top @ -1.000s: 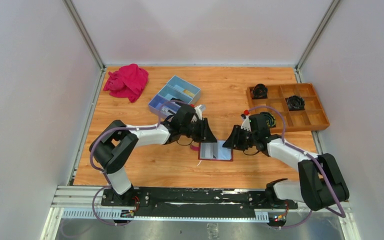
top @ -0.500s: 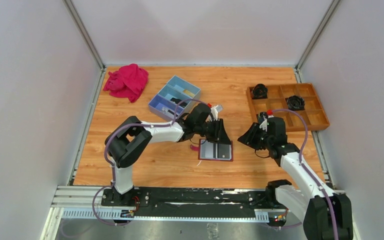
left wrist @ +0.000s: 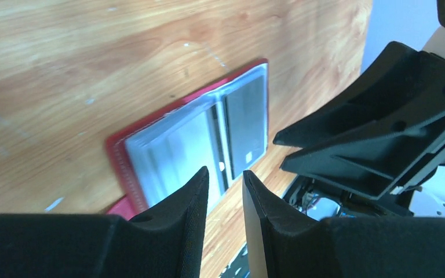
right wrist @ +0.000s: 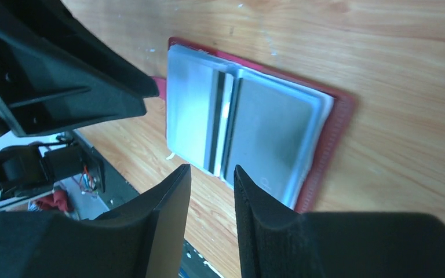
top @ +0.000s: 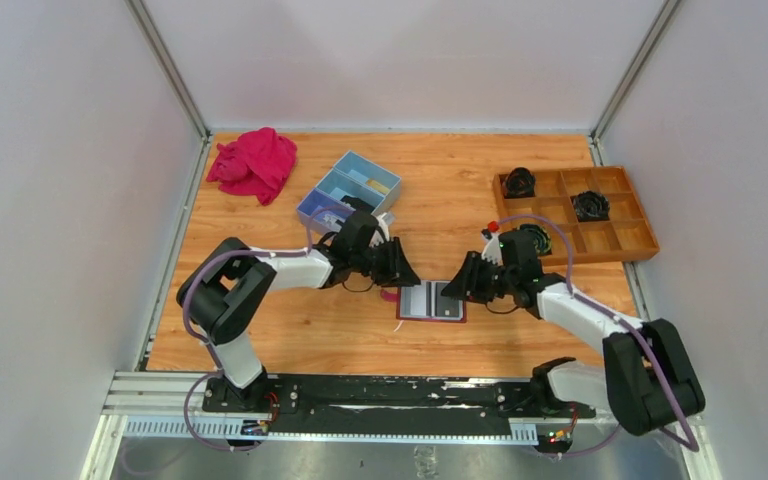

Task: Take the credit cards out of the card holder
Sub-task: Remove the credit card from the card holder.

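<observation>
Approach step; no card out yet. Left gripper (left wrist: 226, 174) narrowly parted, empty, at left edge of card holder (top: 431, 302), open flat near desk (top: 290, 330) front edge, credit cards (right wrist: 269, 136) pocketed. Right gripper (right wrist: 211, 169) likewise empty, at right edge. Next, likely: pin holder, pinch one card edge.

The top camera looks steeply down from above and behind the arm bases, taking in the whole orange-brown wooden table (top: 290, 335) from far off. Each wrist camera looks along its own black two-finger gripper, the left gripper (left wrist: 226, 174) and the right gripper (right wrist: 211, 169), low and close over the table from opposite sides. All three views share the open, dark red card holder (top: 430, 302) with grey see-through pockets, lying towards the middle of the table's near edge.
</observation>
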`<move>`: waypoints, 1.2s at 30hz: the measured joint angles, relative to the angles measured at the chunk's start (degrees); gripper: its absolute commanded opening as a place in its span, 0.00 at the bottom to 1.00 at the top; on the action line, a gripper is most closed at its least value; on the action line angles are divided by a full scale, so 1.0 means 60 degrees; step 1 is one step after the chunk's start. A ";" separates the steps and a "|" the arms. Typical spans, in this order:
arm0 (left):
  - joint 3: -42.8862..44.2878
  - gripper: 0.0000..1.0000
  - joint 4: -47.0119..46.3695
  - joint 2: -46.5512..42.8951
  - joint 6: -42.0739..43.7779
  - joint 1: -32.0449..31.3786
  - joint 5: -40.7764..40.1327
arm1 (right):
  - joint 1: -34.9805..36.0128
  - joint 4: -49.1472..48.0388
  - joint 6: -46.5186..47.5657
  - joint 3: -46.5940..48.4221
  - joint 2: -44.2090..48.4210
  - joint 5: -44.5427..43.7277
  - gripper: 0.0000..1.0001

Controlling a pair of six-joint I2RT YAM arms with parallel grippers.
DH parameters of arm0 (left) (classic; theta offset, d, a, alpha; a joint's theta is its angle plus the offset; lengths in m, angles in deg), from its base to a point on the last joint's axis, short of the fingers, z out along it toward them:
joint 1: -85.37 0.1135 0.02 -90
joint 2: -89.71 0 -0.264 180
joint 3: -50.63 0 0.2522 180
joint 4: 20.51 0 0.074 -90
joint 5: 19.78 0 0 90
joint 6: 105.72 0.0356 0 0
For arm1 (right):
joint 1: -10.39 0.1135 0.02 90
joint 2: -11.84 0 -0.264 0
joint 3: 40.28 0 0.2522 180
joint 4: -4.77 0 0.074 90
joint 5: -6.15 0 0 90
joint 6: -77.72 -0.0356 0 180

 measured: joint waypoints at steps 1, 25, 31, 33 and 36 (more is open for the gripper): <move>-0.0117 0.31 0.0007 -0.0040 0.0000 0.0095 0.0000 | 0.0186 -0.0197 -0.0069 0.0036 -0.0229 0.0087 0.35; -0.0849 0.31 -0.0244 0.0153 0.0015 0.0219 0.0233 | 0.0503 -0.3351 -0.1770 -0.0062 -0.3191 0.0543 0.28; -0.0849 0.31 -0.0255 0.0157 0.0022 0.0219 0.0244 | 0.0503 -0.3716 -0.2007 -0.0168 -0.3337 0.0565 0.21; -0.0849 0.31 -0.0259 0.0160 0.0029 0.0219 0.0248 | 0.0503 -0.3905 -0.2120 -0.0226 -0.3435 0.0605 0.17; -0.0849 0.31 -0.0280 0.0178 0.0036 0.0219 0.0255 | 0.0503 -0.4200 -0.2288 -0.0295 -0.3559 0.0674 0.12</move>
